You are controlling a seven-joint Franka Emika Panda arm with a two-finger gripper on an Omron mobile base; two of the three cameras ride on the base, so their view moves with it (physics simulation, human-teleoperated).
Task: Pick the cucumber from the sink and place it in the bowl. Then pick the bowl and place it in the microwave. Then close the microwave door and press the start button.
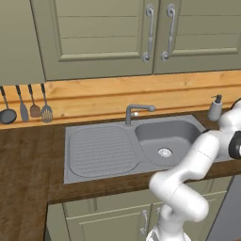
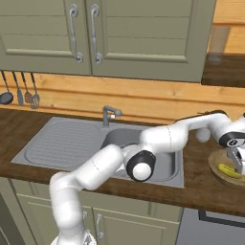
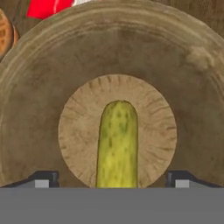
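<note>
One step down | cucumber [image 3: 117,144] lying in the bowl [image 3: 39,109], sink [image 1: 164,136] emptied | gripper [image 3: 113,178] jaws spread wide, pinching nothing | left: bowl into microwave, door, start button

Cucumber [image 3: 117,144] yellow-green, dark-speckled; bowl [image 3: 39,109] brown wood, paler centre; sink [image 1: 101,150] grey, ridged drainboard.
</note>
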